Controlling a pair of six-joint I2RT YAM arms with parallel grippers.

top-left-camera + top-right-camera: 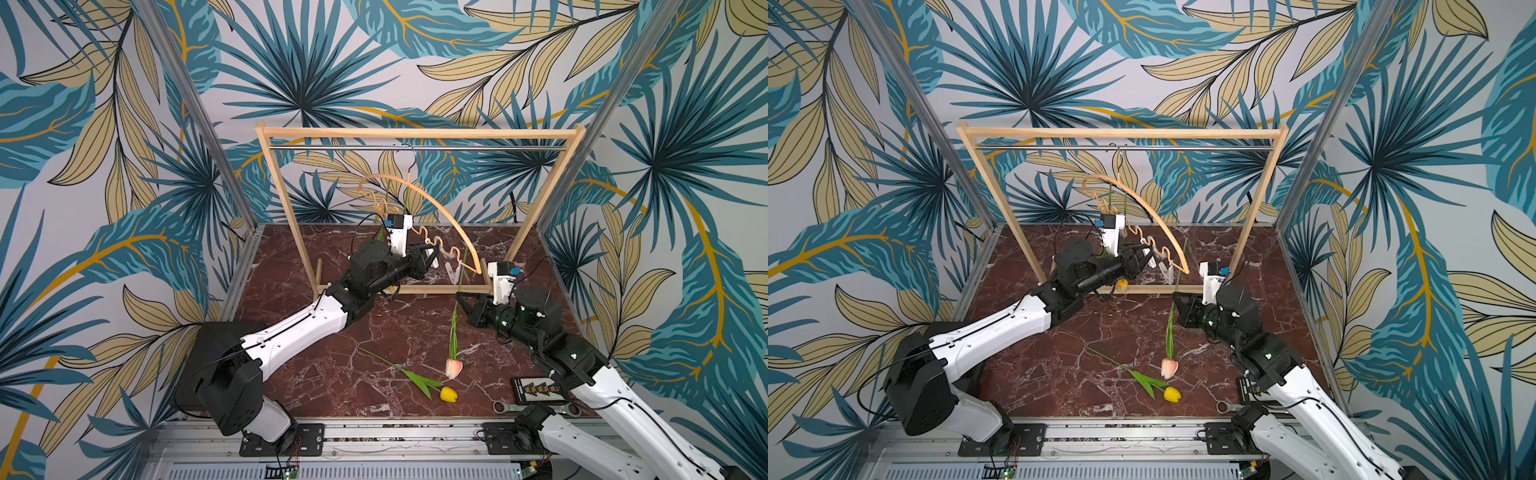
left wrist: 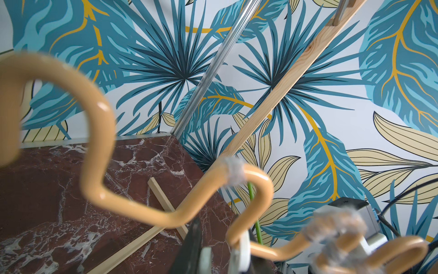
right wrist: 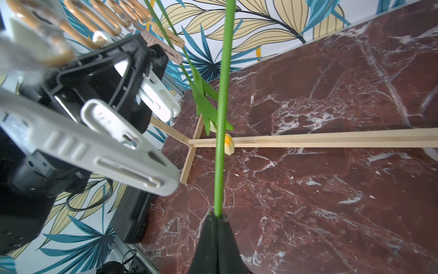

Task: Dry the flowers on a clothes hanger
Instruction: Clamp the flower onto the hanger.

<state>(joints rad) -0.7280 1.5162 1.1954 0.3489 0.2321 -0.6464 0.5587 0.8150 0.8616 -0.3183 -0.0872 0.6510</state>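
The clothes hanger (image 1: pixel 440 210) hangs tilted from the rail by its hook (image 1: pixel 409 154). My left gripper (image 1: pixel 432 255) is shut on a white clip (image 3: pixel 158 100) on the hanger's wavy bar (image 2: pixel 99 132). My right gripper (image 3: pixel 217 217) is shut on the stem of the pink flower (image 1: pixel 454 368), which hangs head down. Its stem top rises beside a grey clip (image 3: pixel 106 147). Two more flowers hang from the hanger by their stems; the orange-yellow head (image 3: pixel 228 143) shows. The bright yellow flower (image 1: pixel 449 394) lies on the marble.
The hanger hangs inside a wooden rack frame (image 1: pixel 415 134) with a metal rail (image 1: pixel 332 147). The rack's base bar (image 1: pixel 419 289) lies between the two arms. A wrench (image 1: pixel 505 406) and a black box of bits (image 1: pixel 538 390) lie at the front right.
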